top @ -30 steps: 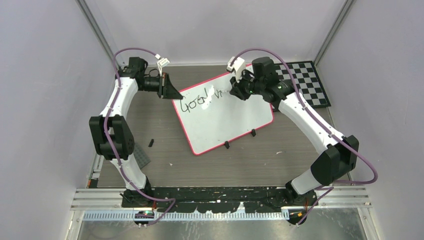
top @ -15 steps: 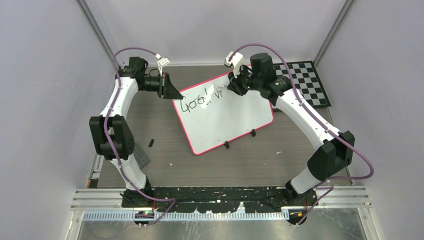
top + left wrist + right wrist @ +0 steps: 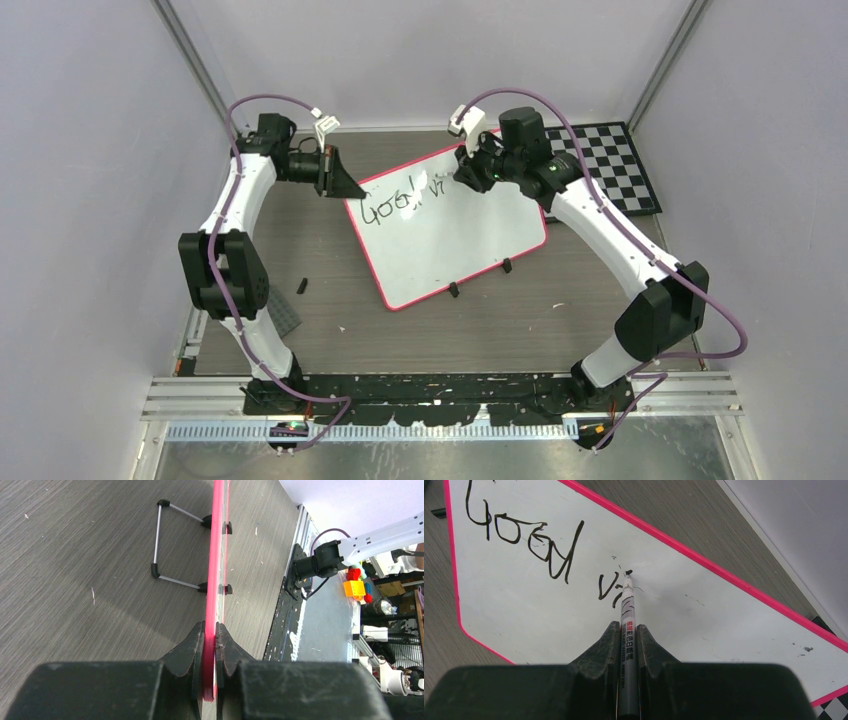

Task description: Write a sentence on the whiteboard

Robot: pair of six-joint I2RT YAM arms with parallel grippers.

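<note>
Wood-grain grey desk [image 3: 330,290] fills a pale-walled booth, with one checkerboard mat [image 3: 622,168] at its far right corner. One whiteboard [image 3: 450,250] sits mid-desk, angled; its sentence [image 3: 544,550] reads "Good Vi" in black. One marker [image 3: 628,607] carries print too small to read, its tip touching the board. Left hand [image 3: 210,626] pinches the whiteboard's pink rim; right hand [image 3: 627,628] is clamped on the marker.

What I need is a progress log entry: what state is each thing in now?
whiteboard: partly written, one edge clamped.
sentence: unfinished, "Good" written, "Vi" begun.
marker: uncapped, tip at the board.
left hand: shut on the whiteboard rim.
right hand: shut on the marker.
</note>
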